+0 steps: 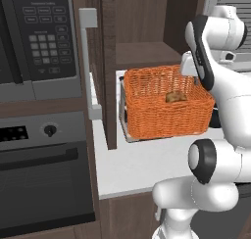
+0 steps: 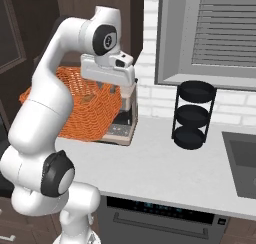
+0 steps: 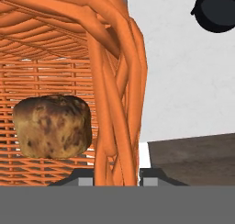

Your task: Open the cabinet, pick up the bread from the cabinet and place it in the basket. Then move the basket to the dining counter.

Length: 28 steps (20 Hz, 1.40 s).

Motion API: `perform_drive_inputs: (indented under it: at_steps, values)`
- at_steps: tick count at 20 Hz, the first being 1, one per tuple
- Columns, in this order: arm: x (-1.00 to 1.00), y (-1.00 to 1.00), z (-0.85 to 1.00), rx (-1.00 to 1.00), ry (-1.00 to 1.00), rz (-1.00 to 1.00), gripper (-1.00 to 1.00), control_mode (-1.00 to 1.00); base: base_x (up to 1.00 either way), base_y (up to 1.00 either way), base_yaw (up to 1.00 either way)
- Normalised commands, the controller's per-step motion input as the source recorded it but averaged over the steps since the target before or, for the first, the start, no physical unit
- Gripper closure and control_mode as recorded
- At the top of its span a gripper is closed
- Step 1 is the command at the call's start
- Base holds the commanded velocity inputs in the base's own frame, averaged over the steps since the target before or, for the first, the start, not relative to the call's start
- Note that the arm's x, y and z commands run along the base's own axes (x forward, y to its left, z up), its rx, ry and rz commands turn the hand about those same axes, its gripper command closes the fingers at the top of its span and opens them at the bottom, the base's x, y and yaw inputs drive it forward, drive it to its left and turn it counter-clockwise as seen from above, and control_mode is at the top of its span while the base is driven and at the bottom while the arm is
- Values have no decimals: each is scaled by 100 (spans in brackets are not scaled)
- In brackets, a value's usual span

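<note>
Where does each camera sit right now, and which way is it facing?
Left base view: behind-left of the arm, facing the basket holding the bread; arm at right.
Right base view: behind-right, facing basket and worktop; arm at left.
Hand view: at the gripper, astride the basket wall.
All share the basket.

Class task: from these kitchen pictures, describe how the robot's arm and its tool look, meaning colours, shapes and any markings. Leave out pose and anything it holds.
The arm is glossy white with rounded, tube-like links and dark grey to black joint caps; one cap carries a small white mark. The tool has a boxy white body and two small dark fingertips with lighter grey pads. No cables show.
</note>
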Motion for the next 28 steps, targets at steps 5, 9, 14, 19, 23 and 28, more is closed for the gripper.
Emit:
perform_drive_inputs:
  at_steps: [5, 9, 14, 19, 23, 28]
  values:
    - [-16, 0, 0, 0, 0, 0, 100, -100, 0, 0, 0]
    - [-90, -35, -3, 1, -4, -24, 100, -100, 0, 0, 0]
    - [-96, -61, -1, 6, -1, -45, 100, -100, 0, 0, 0]
    - [-56, -56, 0, 1, 0, -53, 100, -100, 0, 0, 0]
    - [25, -8, 3, 0, 0, -17, 100, -100, 0, 0, 0]
    - [35, 0, 3, 0, -1, 9, 100, -100, 0, 0, 0]
